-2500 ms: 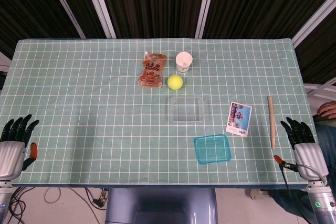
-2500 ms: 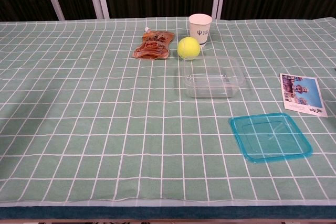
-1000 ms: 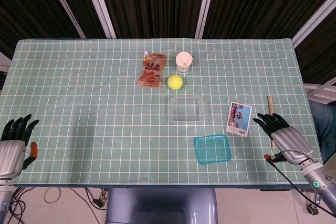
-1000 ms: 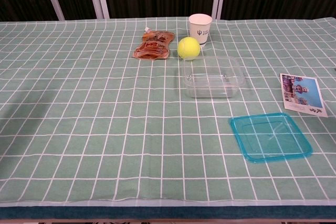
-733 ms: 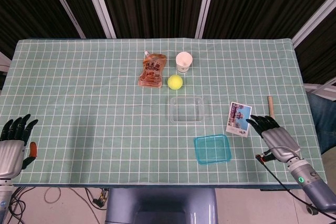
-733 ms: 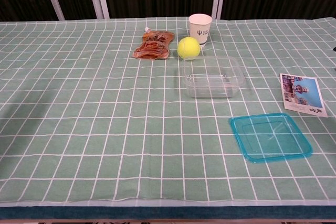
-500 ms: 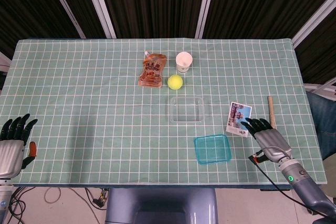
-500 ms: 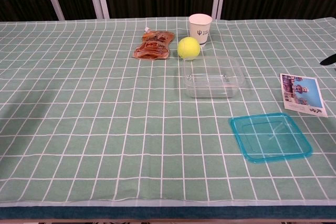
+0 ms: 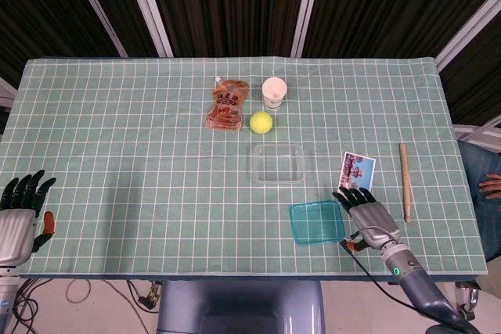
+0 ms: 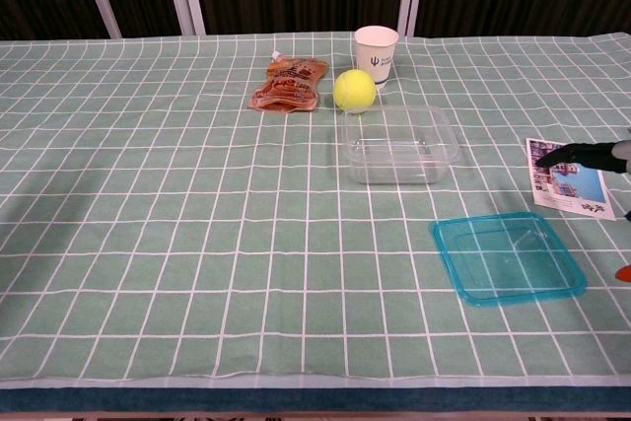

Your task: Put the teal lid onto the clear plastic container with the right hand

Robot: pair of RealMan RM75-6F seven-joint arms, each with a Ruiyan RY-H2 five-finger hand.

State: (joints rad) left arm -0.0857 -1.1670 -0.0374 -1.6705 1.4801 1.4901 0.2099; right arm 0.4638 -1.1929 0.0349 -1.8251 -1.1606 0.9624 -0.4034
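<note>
Teal against the green checked cloth, the lid [image 9: 317,222] lies flat near the front edge of the table [image 9: 117,154] in my head view. My right hand [image 9: 366,210] is just beside its right edge, fingers spread and holding nothing, the fingertips [image 9: 349,193] over the lower end of the photo card [image 9: 357,174]. I cannot tell whether the hand touches the lid. The clear plastic container [image 9: 278,163] sits apart from the lid, further back and a little to the left. Behind it are the yellow ball [image 9: 261,121], the white paper cup [image 9: 274,92] and the orange pouch [image 9: 227,104]. A wooden stick [image 9: 405,181] lies near the right edge. My left hand [image 9: 19,213] is at the front left corner, off the cloth, fingers loosely apart and holding nothing.

From the chest view, the lid [image 10: 508,256] lies flat at the lower right, with the container [image 10: 398,143] behind it, open and uncovered. Only the dark fingertips [image 10: 572,156] of my right hand [image 10: 590,155] show at the right border, over the photo card [image 10: 569,177] and apart from the lid. The ball [image 10: 354,89] is just behind the container's back rim, as far as I can see, with the cup [image 10: 376,52] and pouch [image 10: 289,84] nearby.
</note>
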